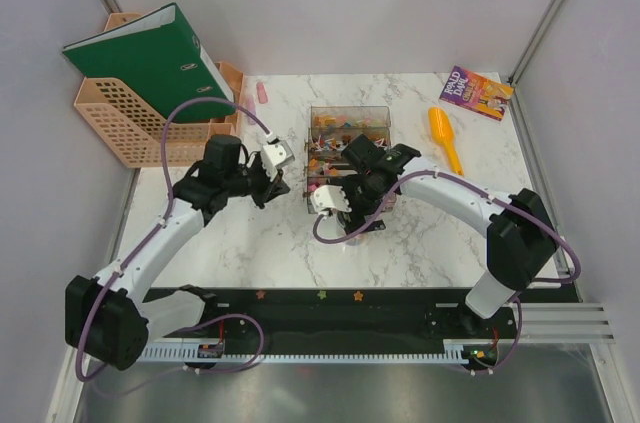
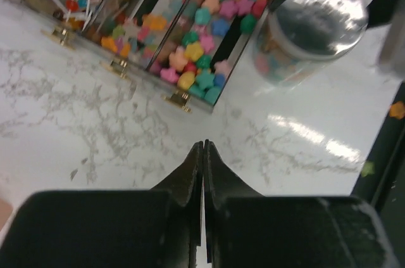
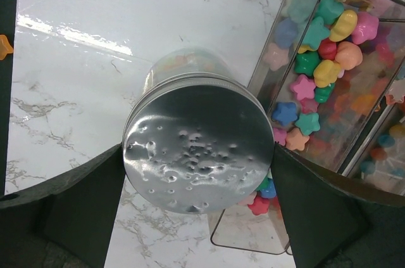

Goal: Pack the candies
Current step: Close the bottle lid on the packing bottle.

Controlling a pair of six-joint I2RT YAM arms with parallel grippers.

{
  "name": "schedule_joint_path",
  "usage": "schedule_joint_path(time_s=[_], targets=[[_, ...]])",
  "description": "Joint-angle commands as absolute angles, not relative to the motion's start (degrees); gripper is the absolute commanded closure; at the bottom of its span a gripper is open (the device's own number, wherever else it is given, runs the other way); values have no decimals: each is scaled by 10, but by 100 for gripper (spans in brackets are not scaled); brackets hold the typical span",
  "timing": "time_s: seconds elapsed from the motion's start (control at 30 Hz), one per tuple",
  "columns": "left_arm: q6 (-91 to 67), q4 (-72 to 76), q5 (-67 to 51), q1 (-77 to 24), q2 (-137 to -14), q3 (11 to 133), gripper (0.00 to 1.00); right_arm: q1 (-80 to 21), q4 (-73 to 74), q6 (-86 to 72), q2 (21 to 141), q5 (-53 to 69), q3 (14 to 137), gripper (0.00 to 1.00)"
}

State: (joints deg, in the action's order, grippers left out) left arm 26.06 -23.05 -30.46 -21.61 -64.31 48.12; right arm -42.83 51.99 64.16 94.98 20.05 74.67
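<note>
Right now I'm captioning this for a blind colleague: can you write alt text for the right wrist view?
The right gripper is open around a clear jar's silver lid, a dark finger on each side. Beside it, on a white marble table, a clear box holds star-shaped candies in many colours.

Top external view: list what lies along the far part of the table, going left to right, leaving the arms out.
Peach file rack → small pink item → clear candy box → orange scoop → book.
</note>
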Motion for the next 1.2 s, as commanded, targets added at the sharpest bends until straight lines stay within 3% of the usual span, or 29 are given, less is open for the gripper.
schedule_joint_path(time_s=[0.0, 0.1, 0.3, 1.17], targets=[[173, -218, -450, -214, -677, 512, 98, -412, 510, 620, 932, 216, 720, 2], [128, -171, -537, -214, -708, 498, 98, -407, 493, 603, 925, 229, 706, 2], [-17, -44, -594, -223, -784, 503, 98, -403, 468, 560, 919, 243, 702, 2], [-173, 134, -575, -323, -967, 545, 98, -385, 411, 470, 895, 245, 664, 2]])
